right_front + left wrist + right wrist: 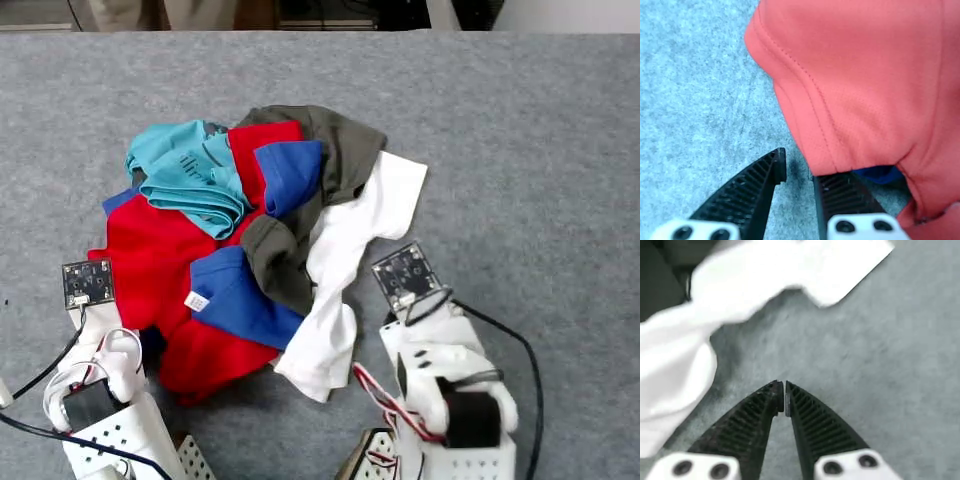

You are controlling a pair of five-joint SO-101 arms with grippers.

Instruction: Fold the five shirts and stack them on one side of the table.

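Five shirts lie in a loose heap mid-table: red (pixel 150 255), teal (pixel 190 170), blue (pixel 240 295), dark olive (pixel 330 150) and white (pixel 345 240). My left arm (pixel 95 370) stands at the heap's near-left corner. Its gripper (pixel 799 172) is open by a narrow gap with nothing between the fingers, low over the felt at the hem of the red shirt (pixel 860 85); a bit of blue cloth (pixel 880 174) peeks from under that hem. My right arm (pixel 440 370) stands just right of the white shirt's lower end. Its gripper (pixel 781 390) is shut over bare felt beside the white shirt (pixel 705 320).
Grey felt (pixel 540 150) covers the table, with wide free room to the right of the heap, along the far edge and at the far left. Cables (pixel 525 355) trail beside both arm bases near the front edge.
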